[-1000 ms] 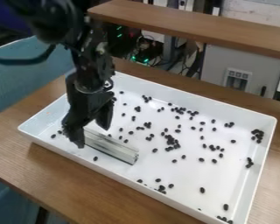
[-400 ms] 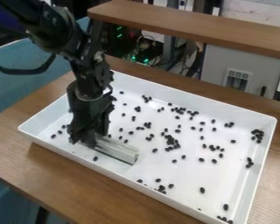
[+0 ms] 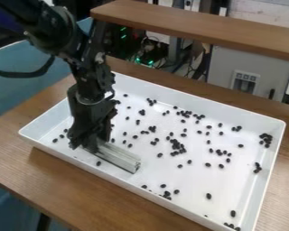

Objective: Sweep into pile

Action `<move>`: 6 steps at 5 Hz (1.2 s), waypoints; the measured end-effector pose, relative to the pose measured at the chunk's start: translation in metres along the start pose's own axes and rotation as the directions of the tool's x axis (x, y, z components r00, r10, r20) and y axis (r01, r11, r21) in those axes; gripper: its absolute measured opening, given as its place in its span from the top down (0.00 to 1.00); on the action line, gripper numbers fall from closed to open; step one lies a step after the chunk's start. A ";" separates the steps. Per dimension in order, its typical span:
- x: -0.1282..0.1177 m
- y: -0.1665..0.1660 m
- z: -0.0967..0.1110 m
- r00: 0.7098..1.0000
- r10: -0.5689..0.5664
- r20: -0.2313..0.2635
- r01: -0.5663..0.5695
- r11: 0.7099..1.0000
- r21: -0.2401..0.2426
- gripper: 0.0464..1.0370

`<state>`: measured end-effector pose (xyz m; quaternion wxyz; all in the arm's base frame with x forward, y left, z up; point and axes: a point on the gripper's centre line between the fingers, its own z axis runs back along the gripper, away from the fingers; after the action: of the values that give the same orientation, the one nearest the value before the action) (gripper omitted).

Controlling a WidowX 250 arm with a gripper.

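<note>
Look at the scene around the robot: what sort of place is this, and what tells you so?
Probably a robotics lab or workshop. A black robot arm hangs over a white tray of scattered dark beans, and behind the wooden table are tangled cables with glowing green lights.

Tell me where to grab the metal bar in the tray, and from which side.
Best gripped, I'd judge, at its upper-left end, coming from above with one finger on each long side. The bar is long and narrow and lies low in the tray, so its length would stay free for sweeping the beans. The gripper is at that end now.
</note>
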<state>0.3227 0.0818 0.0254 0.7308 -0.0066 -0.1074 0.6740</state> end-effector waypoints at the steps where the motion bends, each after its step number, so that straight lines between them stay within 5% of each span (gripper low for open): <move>1: 0.000 0.001 0.000 1.000 -0.017 -0.014 0.017 1.000 0.004 0.67; 3: 0.030 0.017 0.021 0.999 0.012 0.035 -0.013 1.000 0.024 0.67; 6: 0.045 0.005 -0.007 0.999 0.021 0.049 -0.021 1.000 0.015 0.68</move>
<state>0.3221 0.1277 0.0245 0.7209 0.0147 -0.1200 0.6825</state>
